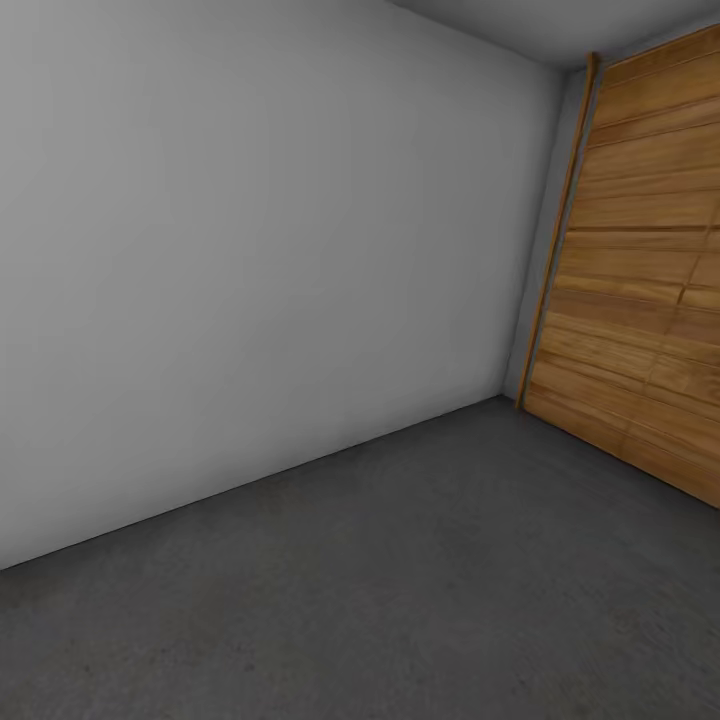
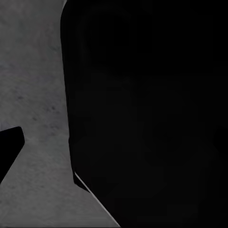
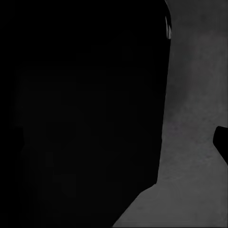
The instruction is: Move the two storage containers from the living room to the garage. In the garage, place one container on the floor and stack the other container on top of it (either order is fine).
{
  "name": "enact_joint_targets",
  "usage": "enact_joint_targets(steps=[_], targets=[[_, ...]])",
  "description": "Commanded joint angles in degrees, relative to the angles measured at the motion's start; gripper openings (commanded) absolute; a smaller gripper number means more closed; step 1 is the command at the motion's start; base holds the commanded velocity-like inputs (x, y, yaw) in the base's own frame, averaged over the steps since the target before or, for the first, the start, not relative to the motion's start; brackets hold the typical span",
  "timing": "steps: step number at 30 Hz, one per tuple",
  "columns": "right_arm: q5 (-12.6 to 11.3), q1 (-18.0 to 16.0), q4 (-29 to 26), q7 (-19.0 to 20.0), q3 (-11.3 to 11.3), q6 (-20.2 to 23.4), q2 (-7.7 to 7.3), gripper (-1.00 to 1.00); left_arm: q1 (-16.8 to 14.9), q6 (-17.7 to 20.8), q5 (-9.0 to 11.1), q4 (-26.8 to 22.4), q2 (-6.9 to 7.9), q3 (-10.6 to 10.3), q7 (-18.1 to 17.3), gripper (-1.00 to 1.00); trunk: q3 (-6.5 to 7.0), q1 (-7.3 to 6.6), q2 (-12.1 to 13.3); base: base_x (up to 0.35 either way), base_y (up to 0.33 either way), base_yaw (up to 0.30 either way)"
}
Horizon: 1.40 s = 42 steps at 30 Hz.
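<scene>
Both wrist cams gave me mostly a large black mass close to the lens (image 2: 147, 114), (image 3: 80, 109); I could not resolve it into fingers or housing, so grip state on L and R was indeterminate: I could not tell how far either tool was open, nor whether either had hold of anything. Beside the black mass, each wrist cam showed a strip of dark grey mottled concrete floor (image 2: 38, 95), so I judged both arms were hanging low, pointed down at the ground.

Head cam: I was inside the bare garage. A plain grey-white wall (image 1: 250, 250) ran across the left and centre; a wide door of horizontal wooden planks (image 1: 640, 270) stood at the right, meeting the wall at the far corner. The concrete floor took up the lower part of the view.

Task status, as a judgement: the base was at the destination room, but no red-orange plastic storage bin was visible on the patch of floor I had in view. Whether a bin was carried, already set down out of view, or left in the living room could not be confirmed.

Bin heading and long axis: not determinable, since no bin was visible to read an orientation from. Placement and stacking were unverified on this evidence.
</scene>
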Motion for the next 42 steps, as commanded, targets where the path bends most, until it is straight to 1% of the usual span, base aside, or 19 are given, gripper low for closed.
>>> enact_joint_targets(steps=[1, 2, 4, 10, 21, 25, 32, 34, 40, 42], targets=[[-0.18, -0.01, 0.00, 0.00, -0.29, -0.33, -0.18, 1.00, -0.09, -0.33, 0.33, -0.33, 0.33, 0.33, 0.33, 1.00, -0.03, 0.00, -0.02, 0.000, 0.000, 0.000], [0.16, -0.04, 0.00, 0.03, 0.05, -0.65, -0.18, 1.00, -0.09, -0.65, 0.66, -0.66, 0.65, 0.55, 0.27, 1.00, -0.03, 0.00, -0.02, 0.000, 0.000, 0.000], [0.29, -0.05, 0.00, 0.04, 0.23, -1.22, -0.16, 1.00, -0.09, -1.30, 1.07, -1.30, 0.63, 0.53, 0.25, 1.00, -0.03, 0.00, -0.02, 0.000, 0.000, 0.000], [0.87, -0.09, 0.00, -0.01, 0.73, 0.14, -0.02, 1.00, -0.09, -1.54, 0.58, -1.43, 0.03, 0.53, 0.18, 1.00, -0.03, 0.00, -0.02, 0.000, 0.000, 0.000], [0.90, -0.09, 0.00, 0.08, 0.78, 0.20, 0.09, 1.00, -0.09, -2.26, 0.53, -1.49, -0.08, 0.54, 0.18, 1.00, -0.03, 0.00, -0.02, 0.000, 0.000, 0.028], [0.95, -0.09, 0.00, -0.02, 0.80, 0.18, -0.01, 1.00, -0.09, -2.28, 0.53, -1.55, -0.16, 0.59, 0.12, 1.00, -0.03, 0.00, -0.02, 0.000, 0.000, 0.210], [0.96, -0.09, 0.00, -0.08, 0.87, 0.04, 0.23, 1.00, -0.09, -2.28, 0.48, -1.61, -0.37, 0.47, 0.09, 1.00, -0.01, 0.00, -0.02, 0.000, 0.000, 0.260], [0.93, -0.09, 0.00, -0.10, 0.87, -0.38, 0.32, 1.00, -0.09, -2.32, 0.36, -1.66, -0.27, 0.32, 0.05, 1.00, 0.03, 0.00, -0.02, 0.000, 0.000, 0.272], [0.75, -0.09, 0.00, -0.24, 0.81, -2.28, 0.50, 1.00, -0.09, -2.37, 0.04, -1.96, 0.80, -0.01, 0.08, 1.00, 0.10, 0.00, -0.02, 0.000, 0.000, 0.274], [0.73, -0.09, 0.00, -0.25, 0.77, -2.53, 0.51, 1.00, -0.09, -2.37, 0.06, -1.99, 0.87, 0.04, 0.08, 1.00, 0.10, 0.00, -0.02, 0.000, 0.000, 0.275]])
